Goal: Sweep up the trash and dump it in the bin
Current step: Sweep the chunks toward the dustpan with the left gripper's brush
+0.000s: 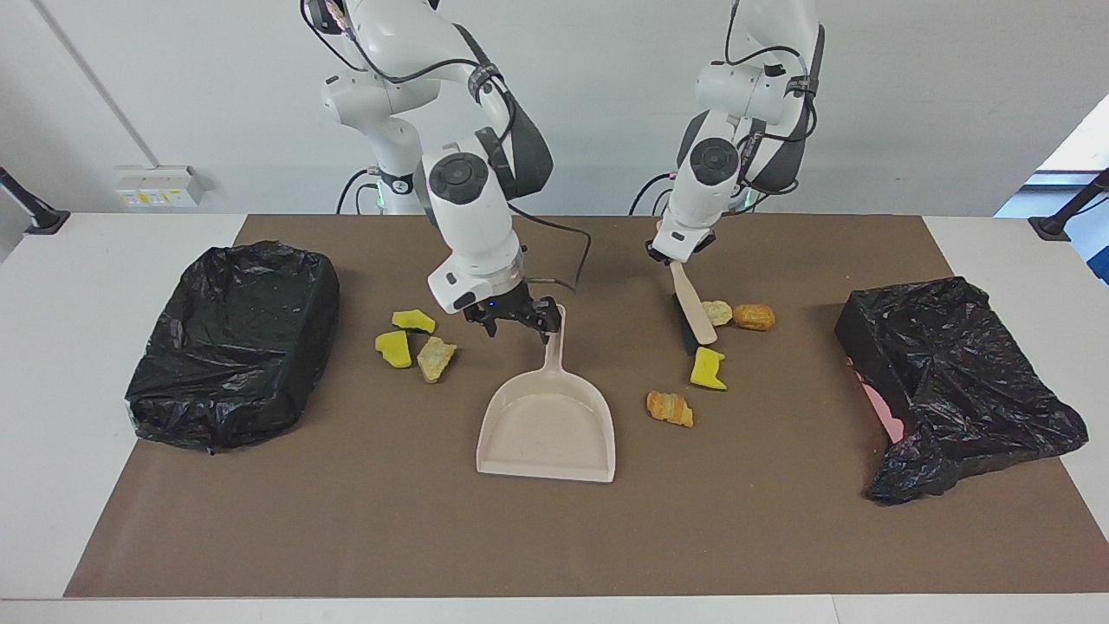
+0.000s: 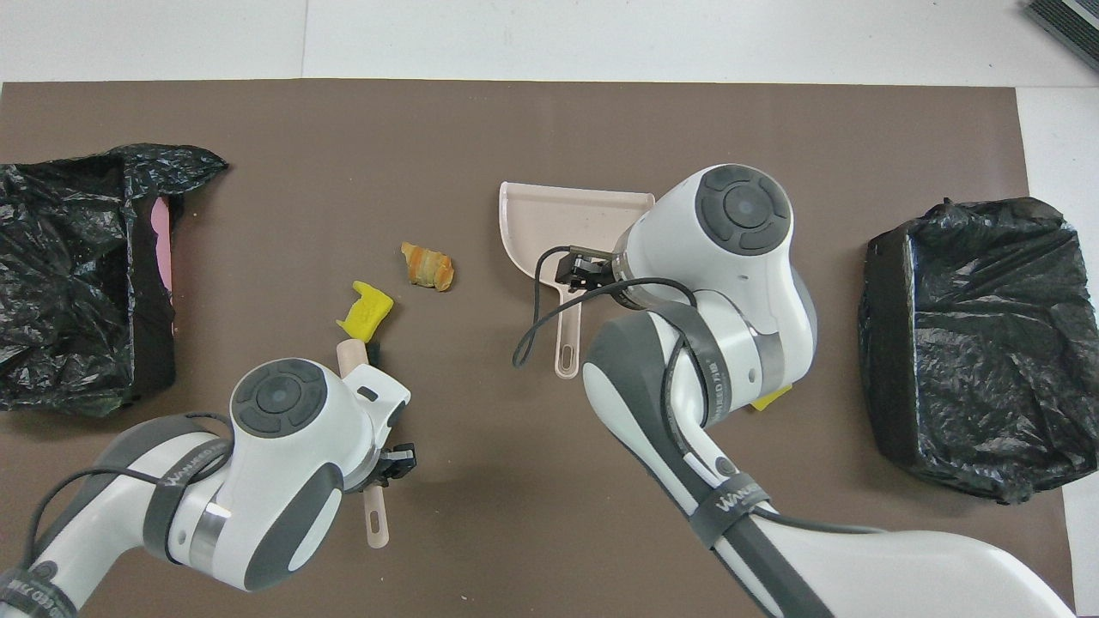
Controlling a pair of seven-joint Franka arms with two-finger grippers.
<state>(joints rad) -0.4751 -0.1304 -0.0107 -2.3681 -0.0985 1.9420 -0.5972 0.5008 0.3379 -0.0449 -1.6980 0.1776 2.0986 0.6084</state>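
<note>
**One arm tooled up over scattered trash**

While your right pincer (image 1: 520,314) sits above the dustpan (image 1: 548,426) handle, its fingers are wide open, with the pan lying flat on the brown mat near the middle of the surface (image 1: 52,364). Your left pincer (image 1: 676,253) is clamped on the handle of the brush (image 1: 693,308), which slants down to the mat toward the left arm's end. Three scraps of trash (image 1: 414,343), two yellow and one tan, lie in a cluster between the dustpan handle and the black-lined bin (image 1: 234,342) at the right arm's edge. Four more are spread around the brush head: a pale lump touching it, a golden-brown one just beside that, a yellow piece (image 2: 365,312) below the bristles, and a striped bread lump (image 2: 427,265) between the yellow piece and the dustpan. A second black-bagged bin (image 1: 953,381) sits at the left arm's edge, tilted, pink showing at its rim.
</note>
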